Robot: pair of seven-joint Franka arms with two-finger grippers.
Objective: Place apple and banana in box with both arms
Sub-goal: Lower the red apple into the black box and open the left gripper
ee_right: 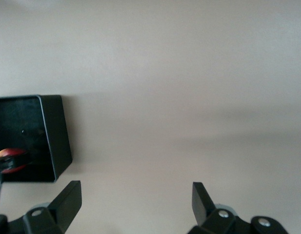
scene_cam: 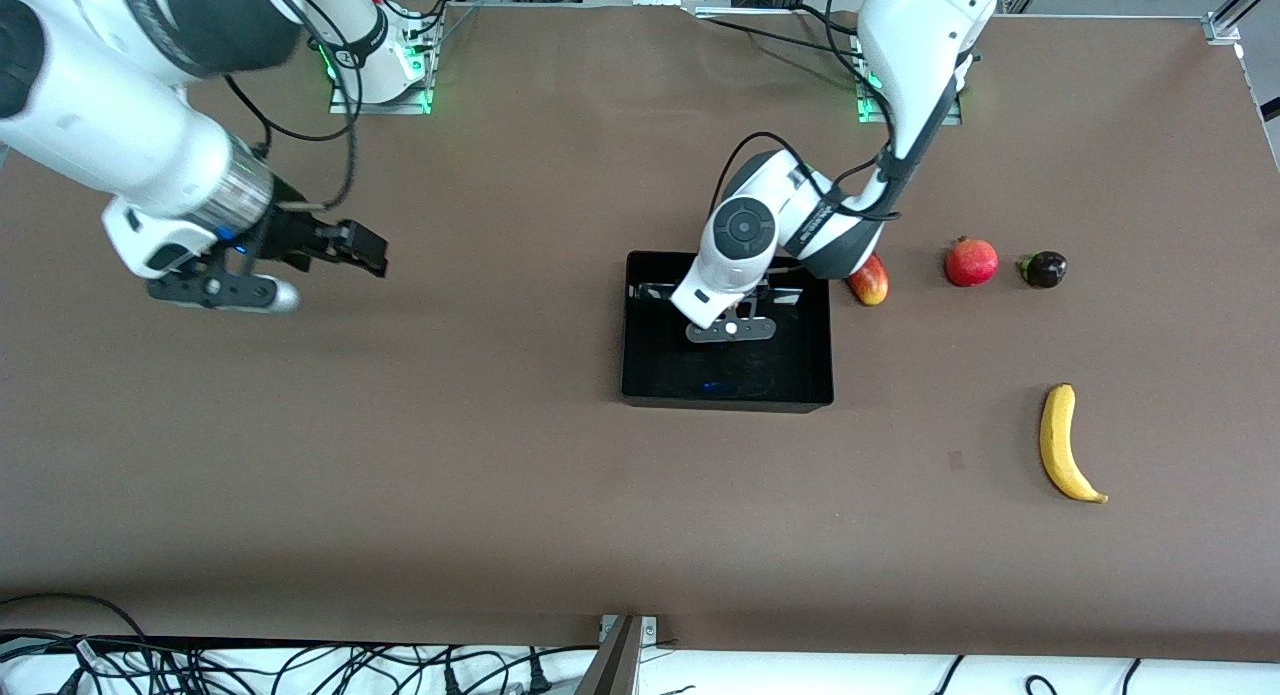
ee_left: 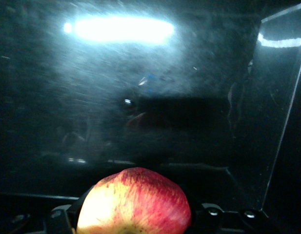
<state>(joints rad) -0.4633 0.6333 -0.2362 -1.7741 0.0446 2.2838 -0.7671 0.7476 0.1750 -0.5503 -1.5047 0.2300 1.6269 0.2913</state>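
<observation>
Left claw (scene_cam: 733,315) clamping apple (ee_left: 134,202) – low inside box (scene_cam: 650,375)

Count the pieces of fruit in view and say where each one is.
5. The apple is in the left gripper, down inside the box. A red-and-yellow oval fruit lies beside the box, then a pinkish-red fruit and a dark fruit. The banana lies nearest the front camera.

Robotics lab bench.
Two white jointed robot arms (scene_cam: 130,145) (scene_cam: 905,65) bolted to base plates with green indicator lights, a wide table under a plain brown cover (scene_cam: 480,475), aluminium framing at the corner (scene_cam: 1225,20), and loose black cables (scene_cam: 300,670) along the table's edge mark a test setup.
</observation>
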